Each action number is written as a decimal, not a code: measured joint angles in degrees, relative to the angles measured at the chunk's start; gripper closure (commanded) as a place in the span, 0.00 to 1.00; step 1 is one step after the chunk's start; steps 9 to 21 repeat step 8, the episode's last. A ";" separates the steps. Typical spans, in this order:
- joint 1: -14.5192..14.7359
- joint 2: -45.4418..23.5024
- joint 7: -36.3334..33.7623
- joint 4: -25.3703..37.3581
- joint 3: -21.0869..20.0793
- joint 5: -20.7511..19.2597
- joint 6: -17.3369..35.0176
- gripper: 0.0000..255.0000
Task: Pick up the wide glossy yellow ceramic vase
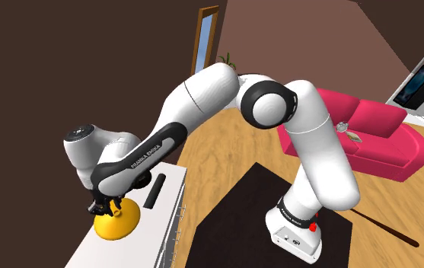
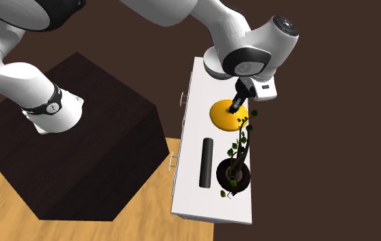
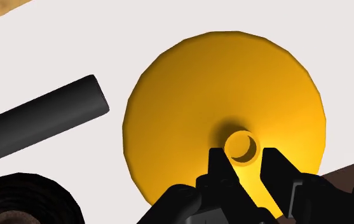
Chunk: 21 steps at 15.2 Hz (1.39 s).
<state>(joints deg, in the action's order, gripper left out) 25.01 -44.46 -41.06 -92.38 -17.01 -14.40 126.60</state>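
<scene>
Looking along the pincer (image 3: 241, 154), you had its two black fingers (image 3: 215, 167) drawn in narrow and pinching the small neck of the yellow vase (image 3: 201, 95). One finger sat on each side of the round mouth, with no gap that I could make out. That was the relation your next move turned on. The vase lay straight ahead of the pincer, and its long axis ran upright through that mouth, so the pincer's line of approach and the vase's axis were one and the same. I judged that a straight rise along that axis would serve you best, since a sideways pull would have levered the slim neck against the wide skirt below.

The glossy flared body spread out all round the neck and sat on the white bench (image 3: 54, 51), toward one end of it. Near the vase but apart from it, a dark bar (image 3: 39, 121) lay flat on the bench. Farther along stood a dark pot with a leafy plant (image 2: 235, 174), its upper twigs reaching close to the vase's rim in the second exterior view. You would have wanted to mind them on the way up. Whether the vase's base was touching the bench, I could not tell.
</scene>
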 measured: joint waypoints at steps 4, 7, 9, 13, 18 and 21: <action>-0.43 2.37 0.27 -0.62 -0.53 0.59 -1.72 1.00; -0.73 4.15 0.45 -1.10 -0.94 1.06 -3.02 1.00; -0.74 4.35 0.50 -0.92 -1.00 1.14 -3.38 1.00; -0.74 4.35 0.50 -0.92 -1.00 1.14 -3.38 1.00; -0.74 4.35 0.50 -0.92 -1.00 1.14 -3.38 1.00; -0.74 4.35 0.50 -0.92 -1.00 1.14 -3.38 1.00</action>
